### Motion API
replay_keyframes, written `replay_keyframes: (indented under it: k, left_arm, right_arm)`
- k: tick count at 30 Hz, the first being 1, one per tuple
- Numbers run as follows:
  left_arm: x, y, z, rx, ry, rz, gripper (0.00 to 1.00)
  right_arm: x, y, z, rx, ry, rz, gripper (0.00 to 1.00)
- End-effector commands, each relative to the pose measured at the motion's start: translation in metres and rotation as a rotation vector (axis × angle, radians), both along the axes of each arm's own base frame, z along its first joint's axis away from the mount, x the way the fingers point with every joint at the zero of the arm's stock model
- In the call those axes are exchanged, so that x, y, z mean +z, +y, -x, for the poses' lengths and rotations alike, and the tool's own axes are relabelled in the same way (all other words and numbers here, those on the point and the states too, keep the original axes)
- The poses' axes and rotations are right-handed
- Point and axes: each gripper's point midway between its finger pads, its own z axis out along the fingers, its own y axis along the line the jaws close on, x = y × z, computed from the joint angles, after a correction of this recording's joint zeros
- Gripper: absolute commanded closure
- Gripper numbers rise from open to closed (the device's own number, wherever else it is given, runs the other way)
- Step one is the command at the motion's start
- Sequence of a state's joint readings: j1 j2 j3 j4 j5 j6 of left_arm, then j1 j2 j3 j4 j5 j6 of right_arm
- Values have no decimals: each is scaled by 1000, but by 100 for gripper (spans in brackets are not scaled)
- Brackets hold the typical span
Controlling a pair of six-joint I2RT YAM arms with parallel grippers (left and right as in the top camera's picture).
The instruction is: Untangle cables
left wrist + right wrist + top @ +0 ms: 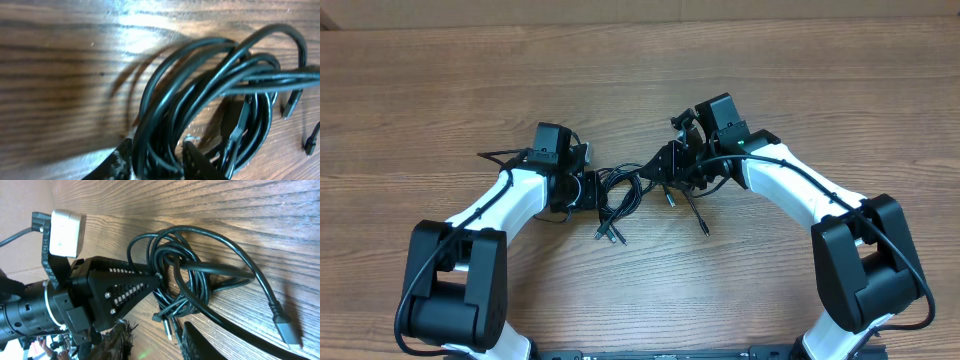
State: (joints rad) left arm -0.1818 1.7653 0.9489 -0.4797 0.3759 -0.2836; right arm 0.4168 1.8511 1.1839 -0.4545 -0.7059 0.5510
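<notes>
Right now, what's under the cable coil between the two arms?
Bare wood table shows through open loops of the cable coil. Whatever lies beneath the dense, stacked strands is covered.

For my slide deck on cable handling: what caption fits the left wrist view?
Left gripper straddles strands of the coiled black cables lying on the wooden table.

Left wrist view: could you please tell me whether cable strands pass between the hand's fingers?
Yes, several black cables run between the left hand's two fingers.
</notes>
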Motion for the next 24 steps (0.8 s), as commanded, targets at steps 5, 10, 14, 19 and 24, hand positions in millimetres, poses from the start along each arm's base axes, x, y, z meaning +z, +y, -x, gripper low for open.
replay_keyframes:
  k: [5,10,14,19,24]
  left_arm:
    - [-19,-9,7,13,72,67,88]
    - [-11,-14,5,-49,45,112,96]
    - [0,-15,-4,-134,-9,116,96]
    - [23,-28,-17,-335,-154,149,96]
    - [35,-41,-15,-499,-262,209,96]
  right_arm:
    - [1,14,3,4,-22,31,68]
    - [1,18,6,15,-18,32,67]
    - [-1,16,9,1,13,39,68]
    - [-2,16,9,-80,103,31,68]
    - [-1,20,11,-152,189,22,67]
